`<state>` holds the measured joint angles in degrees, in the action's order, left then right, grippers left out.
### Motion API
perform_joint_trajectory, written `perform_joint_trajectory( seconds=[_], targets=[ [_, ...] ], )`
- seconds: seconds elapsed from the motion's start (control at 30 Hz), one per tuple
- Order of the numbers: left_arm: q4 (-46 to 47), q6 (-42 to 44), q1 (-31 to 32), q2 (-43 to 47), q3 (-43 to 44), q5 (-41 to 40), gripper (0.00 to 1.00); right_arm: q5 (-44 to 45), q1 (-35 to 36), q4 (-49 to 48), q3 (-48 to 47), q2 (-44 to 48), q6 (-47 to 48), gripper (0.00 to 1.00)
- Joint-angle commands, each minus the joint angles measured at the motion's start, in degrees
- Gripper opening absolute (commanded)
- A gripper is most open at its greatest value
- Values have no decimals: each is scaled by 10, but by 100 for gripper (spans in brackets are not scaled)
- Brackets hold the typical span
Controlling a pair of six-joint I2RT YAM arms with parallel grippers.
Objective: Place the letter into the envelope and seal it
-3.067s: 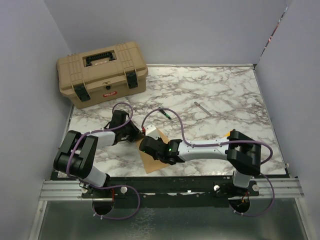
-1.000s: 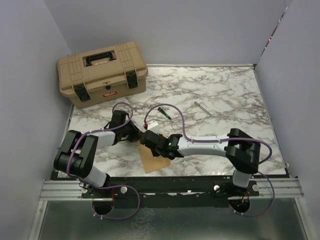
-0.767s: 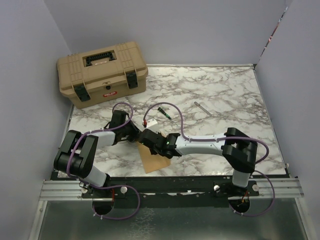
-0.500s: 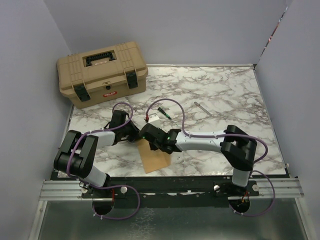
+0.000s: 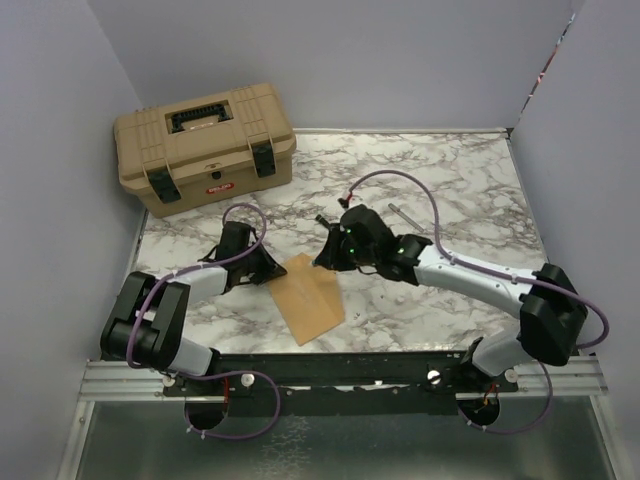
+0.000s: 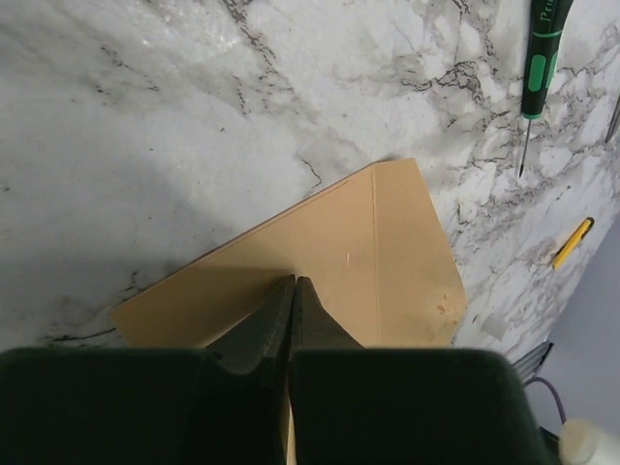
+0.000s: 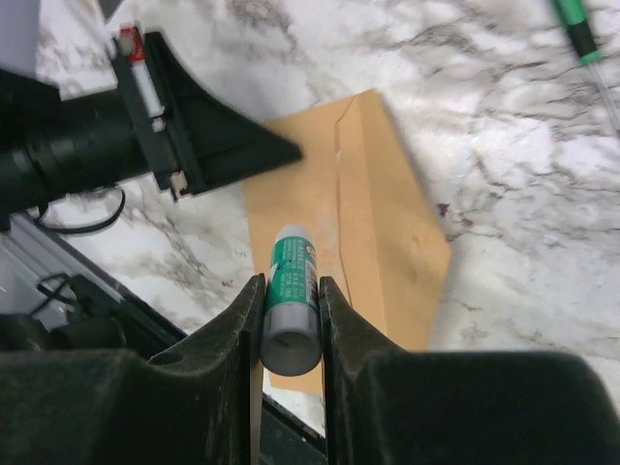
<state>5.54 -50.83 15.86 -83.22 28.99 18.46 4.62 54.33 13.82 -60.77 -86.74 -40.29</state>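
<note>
Right pincer (image 7: 289,283), glue stick (image 7: 291,310) now off envelope (image 5: 312,300); left pincer (image 6: 293,286) atop.

You've got a kraft-brown envelope (image 5: 308,298) on a white, grey-veined marble table (image 5: 450,180), a green-and-white glue stick (image 7: 291,291), a tan toolbox (image 5: 203,140) with black latches, and a green-and-black screwdriver (image 6: 538,68).

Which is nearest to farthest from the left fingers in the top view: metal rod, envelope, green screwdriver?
1. envelope: directly under the left fingers, at the near edge.
2. green screwdriver: beyond the envelope, up and to the right.
3. metal rod: farther right again on the marble.
</note>
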Motion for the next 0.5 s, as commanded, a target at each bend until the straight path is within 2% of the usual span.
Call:
perform_joint_trajectory(
  seconds=[0.0,0.13,0.2,0.33,0.47],
  targets=[
    [-44,53,-3,35,-7,-12,5,-87,-81,-25,51,23,-64,0],
    [-46,58,-3,74,2,6,32,-146,-157,-108,91,2,-102,0],
    [-47,51,-3,87,0,12,42,-167,-181,-159,99,-23,-122,0],
    [-47,42,-3,102,-9,24,54,-215,-211,-277,102,-82,-141,0],
    [-51,46,-3,112,-18,28,58,-249,-228,-335,90,-148,-168,1]
  ],
)
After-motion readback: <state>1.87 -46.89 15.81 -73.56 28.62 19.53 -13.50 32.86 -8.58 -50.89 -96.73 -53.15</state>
